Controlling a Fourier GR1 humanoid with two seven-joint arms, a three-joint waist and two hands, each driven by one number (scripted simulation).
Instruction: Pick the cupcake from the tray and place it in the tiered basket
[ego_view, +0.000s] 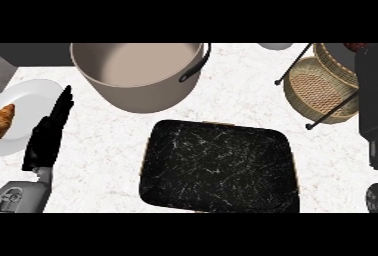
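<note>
Two hands are showing in the head view. The left hand (48, 131) is resting at nine o'clock of the tray (218, 167), fingers straight and released, touching nothing. The right hand (368, 102) is appearing only as a dark shape cut by the edge at three o'clock, just beside the tiered basket (319, 91); whether it is grasping anything cannot be told.

No cupcake is lying on the tray's dark top. A small reddish-brown thing (356, 47) is peeking out at the basket's upper edge, at about one o'clock of the tray. It is probably the cupcake, though too little of it is showing to be sure, or to say whether it is being carried or is already lying in the basket.

Judging from this, the placing step is the one in hand. Doing it well is calling for the right hand to be bringing the cupcake over the middle of a woven bowl, keeping clear of the black wire legs, lowering it upright and letting go only once it is sitting on the weave. The pot (140, 75) at eleven o'clock and the plate (35, 92) with its croissant (6, 120) at nine o'clock are lying well apart from that path.
</note>
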